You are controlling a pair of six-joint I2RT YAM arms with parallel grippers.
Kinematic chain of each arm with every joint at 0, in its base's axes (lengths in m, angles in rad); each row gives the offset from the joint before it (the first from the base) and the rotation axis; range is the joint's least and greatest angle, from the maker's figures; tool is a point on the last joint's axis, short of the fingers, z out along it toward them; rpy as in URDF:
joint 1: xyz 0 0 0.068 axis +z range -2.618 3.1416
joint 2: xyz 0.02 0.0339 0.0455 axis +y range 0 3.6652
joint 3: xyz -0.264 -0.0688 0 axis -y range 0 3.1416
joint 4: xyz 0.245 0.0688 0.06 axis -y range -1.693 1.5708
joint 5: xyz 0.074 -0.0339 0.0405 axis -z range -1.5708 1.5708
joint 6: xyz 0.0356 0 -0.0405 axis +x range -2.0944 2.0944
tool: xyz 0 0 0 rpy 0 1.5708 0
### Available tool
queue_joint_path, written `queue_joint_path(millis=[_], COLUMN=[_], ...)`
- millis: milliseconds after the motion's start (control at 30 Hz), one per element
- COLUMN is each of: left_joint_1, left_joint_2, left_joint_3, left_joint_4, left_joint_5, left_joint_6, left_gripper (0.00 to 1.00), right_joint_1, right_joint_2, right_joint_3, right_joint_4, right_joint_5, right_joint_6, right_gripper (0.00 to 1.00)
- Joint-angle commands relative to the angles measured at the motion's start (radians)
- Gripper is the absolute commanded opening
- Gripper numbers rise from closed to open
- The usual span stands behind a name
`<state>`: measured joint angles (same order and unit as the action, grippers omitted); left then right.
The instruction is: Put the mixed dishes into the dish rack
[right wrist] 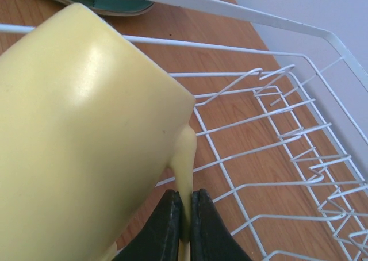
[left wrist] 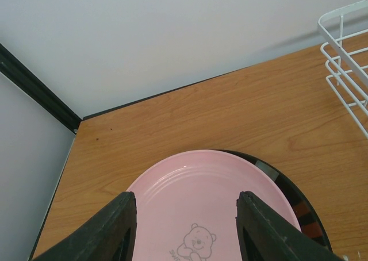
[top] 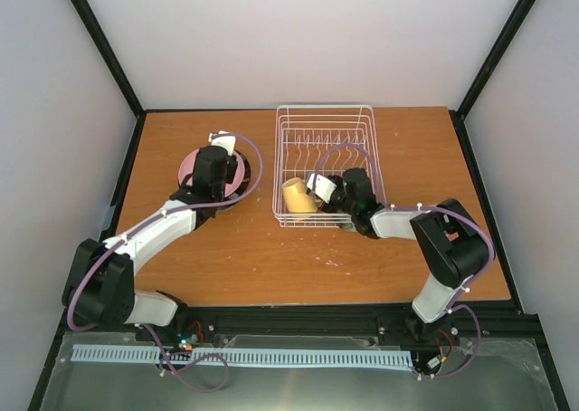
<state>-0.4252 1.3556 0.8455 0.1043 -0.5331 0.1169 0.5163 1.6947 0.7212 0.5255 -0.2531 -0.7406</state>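
My right gripper is shut on the handle of the pale yellow mug. It holds the mug tilted over the near left corner of the white wire dish rack. In the right wrist view the fingers pinch the handle, the mug fills the left, and the rack's wires lie below. My left gripper is open over the pink plate. In the left wrist view its fingers straddle the pink plate, which lies on a dark-rimmed plate.
A teal dish edge shows just outside the rack's near wall. The rack's corner is to the right of the plate stack. The plate-slot prongs stand in the rack's far half. Walls enclose the table.
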Motion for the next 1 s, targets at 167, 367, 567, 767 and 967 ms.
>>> queue_joint_path(millis=[167, 367, 567, 767, 967], left_joint_1=[0.010, 0.010, 0.009, 0.009, 0.009], left_joint_2=[-0.045, -0.056, -0.031, 0.000, 0.006], left_joint_3=[0.003, -0.002, 0.013, 0.070, 0.170], left_joint_4=[-0.015, -0.014, 0.008, -0.005, -0.105], left_joint_5=[-0.028, -0.050, -0.047, -0.033, 0.140], left_joint_6=[-0.014, -0.002, 0.026, 0.051, -0.047], left_gripper=[0.48, 0.49, 0.49, 0.48, 0.50], right_joint_1=[-0.059, -0.055, -0.050, -0.052, -0.052], right_joint_2=[0.068, 0.101, 0.078, 0.057, -0.001], right_joint_3=[0.068, 0.146, 0.158, 0.246, 0.236], right_joint_4=[0.402, 0.372, 0.392, 0.502, 0.583], right_joint_5=[-0.065, -0.195, -0.163, -0.130, -0.132], right_joint_6=[0.315, 0.129, 0.022, 0.159, 0.326], right_gripper=[0.03, 0.03, 0.03, 0.03, 0.03])
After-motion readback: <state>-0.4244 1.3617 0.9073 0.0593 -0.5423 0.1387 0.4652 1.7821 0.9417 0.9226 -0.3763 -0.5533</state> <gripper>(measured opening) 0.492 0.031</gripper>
